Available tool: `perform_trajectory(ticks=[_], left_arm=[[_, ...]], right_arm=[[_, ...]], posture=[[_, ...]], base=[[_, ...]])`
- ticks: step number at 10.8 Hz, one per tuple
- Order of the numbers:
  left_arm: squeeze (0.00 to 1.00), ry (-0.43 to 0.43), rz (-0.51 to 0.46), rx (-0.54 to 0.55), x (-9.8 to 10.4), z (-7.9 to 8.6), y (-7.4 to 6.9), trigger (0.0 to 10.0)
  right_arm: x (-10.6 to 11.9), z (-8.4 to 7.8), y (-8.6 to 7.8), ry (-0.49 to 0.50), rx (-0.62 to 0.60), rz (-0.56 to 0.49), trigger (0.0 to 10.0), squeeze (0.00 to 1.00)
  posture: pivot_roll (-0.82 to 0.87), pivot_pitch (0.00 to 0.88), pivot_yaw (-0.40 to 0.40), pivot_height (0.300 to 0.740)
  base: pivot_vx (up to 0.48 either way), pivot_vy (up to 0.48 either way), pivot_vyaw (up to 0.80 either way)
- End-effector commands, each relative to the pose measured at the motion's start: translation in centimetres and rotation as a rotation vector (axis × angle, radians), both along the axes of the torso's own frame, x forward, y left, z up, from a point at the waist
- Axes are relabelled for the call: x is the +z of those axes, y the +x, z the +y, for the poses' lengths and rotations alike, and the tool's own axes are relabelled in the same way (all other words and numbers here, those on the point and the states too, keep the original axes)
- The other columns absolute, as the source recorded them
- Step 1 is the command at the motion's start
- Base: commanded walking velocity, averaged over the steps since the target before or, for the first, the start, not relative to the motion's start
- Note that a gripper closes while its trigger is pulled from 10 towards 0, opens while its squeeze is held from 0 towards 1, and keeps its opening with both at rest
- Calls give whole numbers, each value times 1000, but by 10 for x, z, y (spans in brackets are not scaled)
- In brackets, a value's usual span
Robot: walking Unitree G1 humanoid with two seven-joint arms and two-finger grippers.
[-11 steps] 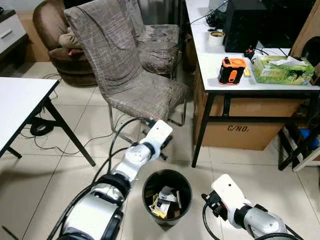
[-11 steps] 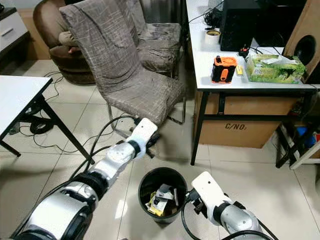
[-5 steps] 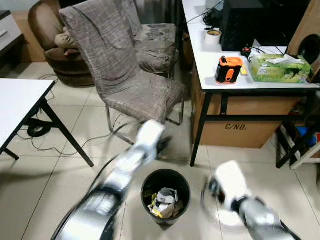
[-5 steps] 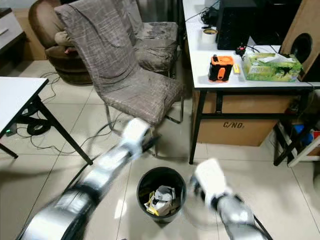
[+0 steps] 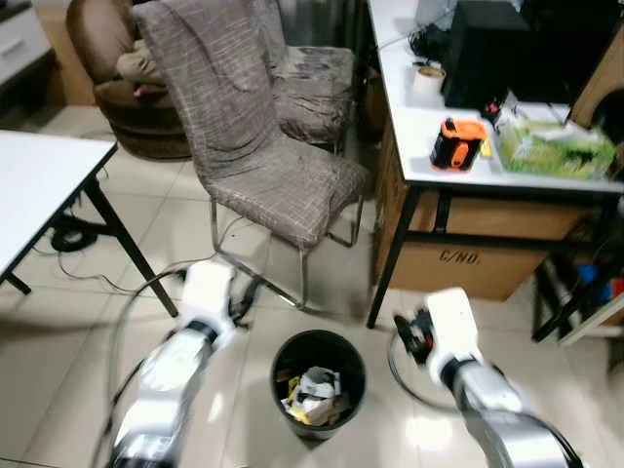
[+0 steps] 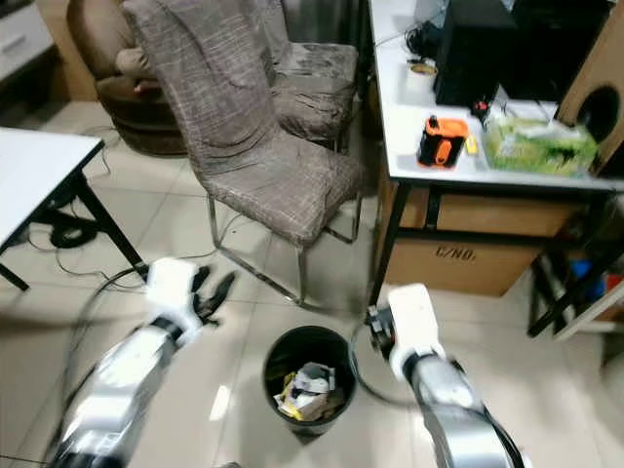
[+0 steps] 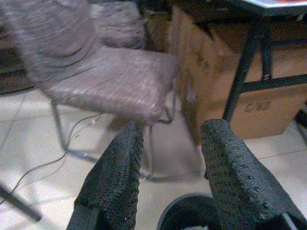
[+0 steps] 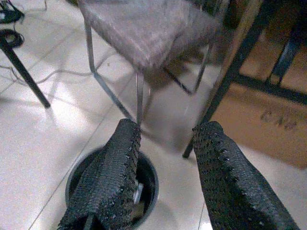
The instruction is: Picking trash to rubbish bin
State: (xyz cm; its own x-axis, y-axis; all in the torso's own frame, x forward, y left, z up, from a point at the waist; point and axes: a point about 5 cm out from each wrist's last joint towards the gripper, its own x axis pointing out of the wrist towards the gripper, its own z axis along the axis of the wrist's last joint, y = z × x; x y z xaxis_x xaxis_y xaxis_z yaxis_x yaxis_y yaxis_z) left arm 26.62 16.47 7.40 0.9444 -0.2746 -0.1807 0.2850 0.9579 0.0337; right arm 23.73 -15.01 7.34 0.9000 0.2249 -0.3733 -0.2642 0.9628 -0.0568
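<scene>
the rubbish bin [image 5: 319,382] stands on the tiled floor [image 5: 195,234] between the two arms, crumpled trash [image 5: 310,392] already inside. the left gripper [image 6: 210,292] hangs beside it, fingers spread and holding nothing; the right gripper [image 8: 165,179] is likewise parted and empty. with no loose trash visible nearby, the robot would do well to steady its view and scan the floor before reaching.
</scene>
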Motion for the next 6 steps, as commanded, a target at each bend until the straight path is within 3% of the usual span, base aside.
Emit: perform_trajectory(ticks=[1, 6], left_arm=[[0, 1, -8, 8, 7, 1, -1, 10000], [0, 44, -4, 15, 20, -2, -8, 10000]], right_arm=[[-1, -1, 2, 5, -4, -3, 10000, 0], [-2, -4, 3, -11, -41, -75, 10000, 0]], posture=[[-63, 0, -9, 740], [-72, 0, 5, 740]], base=[[0, 0, 0], [0, 0, 0]])
